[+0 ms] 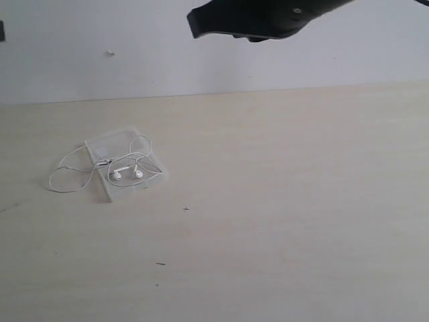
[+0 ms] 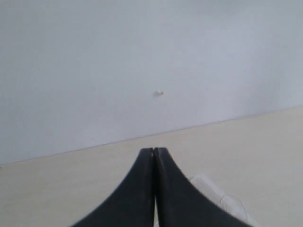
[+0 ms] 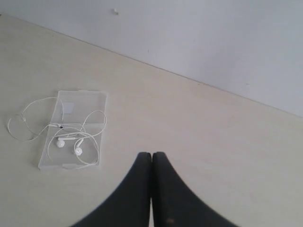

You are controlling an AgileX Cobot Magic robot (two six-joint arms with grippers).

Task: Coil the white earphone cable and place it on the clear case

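Left end effector: jaws closed, empty; clear case near.

Right end effector: closed, empty, well apart from white earphone cable.

Exterior: earbuds rest on the case, and a loose loop overhangs at 9 o'clock. Pinch the loop and draw it inward.

On my feed the tabletop is a pale, cream-coloured surface with faint grain. The case lies flat on it, toward the left of the exterior view. The cable rests mostly on top of the case, its two earbuds side by side, while one loose loop spills off the case's left side onto the tabletop itself. Nearer the camera I make out a tiny dark speck and, well apart from it, a short dark mark. Both are too small for me to identify, perhaps crumbs or scuffs.
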